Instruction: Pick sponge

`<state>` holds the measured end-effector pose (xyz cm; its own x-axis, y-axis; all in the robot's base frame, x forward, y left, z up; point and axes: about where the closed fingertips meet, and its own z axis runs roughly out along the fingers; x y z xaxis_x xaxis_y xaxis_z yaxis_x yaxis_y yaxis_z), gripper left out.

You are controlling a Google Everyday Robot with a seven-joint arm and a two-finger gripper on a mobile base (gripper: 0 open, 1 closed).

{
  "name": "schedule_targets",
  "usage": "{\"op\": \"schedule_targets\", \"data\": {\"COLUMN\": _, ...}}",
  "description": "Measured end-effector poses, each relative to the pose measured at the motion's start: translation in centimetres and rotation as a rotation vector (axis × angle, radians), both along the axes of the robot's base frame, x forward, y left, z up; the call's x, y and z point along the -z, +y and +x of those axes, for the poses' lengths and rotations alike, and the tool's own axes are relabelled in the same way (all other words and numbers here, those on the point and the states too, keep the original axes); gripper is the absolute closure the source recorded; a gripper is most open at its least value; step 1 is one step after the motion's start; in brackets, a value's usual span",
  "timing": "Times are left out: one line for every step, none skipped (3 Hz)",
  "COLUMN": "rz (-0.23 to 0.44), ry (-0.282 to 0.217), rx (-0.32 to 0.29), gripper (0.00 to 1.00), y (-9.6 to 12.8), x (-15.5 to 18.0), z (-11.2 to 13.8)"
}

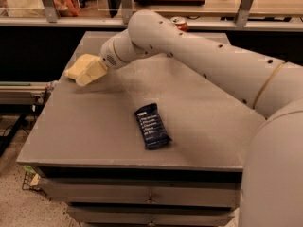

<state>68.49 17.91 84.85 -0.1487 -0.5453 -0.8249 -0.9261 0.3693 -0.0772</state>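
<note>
The pale yellow sponge (75, 66) lies near the far left edge of the grey table (94, 126). My gripper (91, 73), cream-yellow and blocky, sits at the end of the white arm that reaches in from the right. It is right at the sponge's right side, overlaps it and hides part of it. I cannot tell whether it touches the sponge.
A dark blue snack bar wrapper (152, 126) lies in the middle of the table toward the front. A red can (180, 23) stands at the back, partly behind the arm. The table's left edge is close to the sponge. A shelf runs along the back.
</note>
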Motion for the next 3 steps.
{"op": "schedule_targets", "data": {"rz": 0.019, "ry": 0.018, "rx": -0.021, "gripper": 0.0, "y": 2.0, "x": 0.6, "z": -0.3}}
{"op": "schedule_targets", "data": {"rz": 0.036, "ry": 0.031, "rx": -0.037, "gripper": 0.21, "y": 3.8, "x": 1.0, "z": -0.6}}
{"op": "schedule_targets", "data": {"rz": 0.043, "ry": 0.033, "rx": -0.033, "gripper": 0.45, "y": 4.1, "x": 1.1, "z": -0.6}}
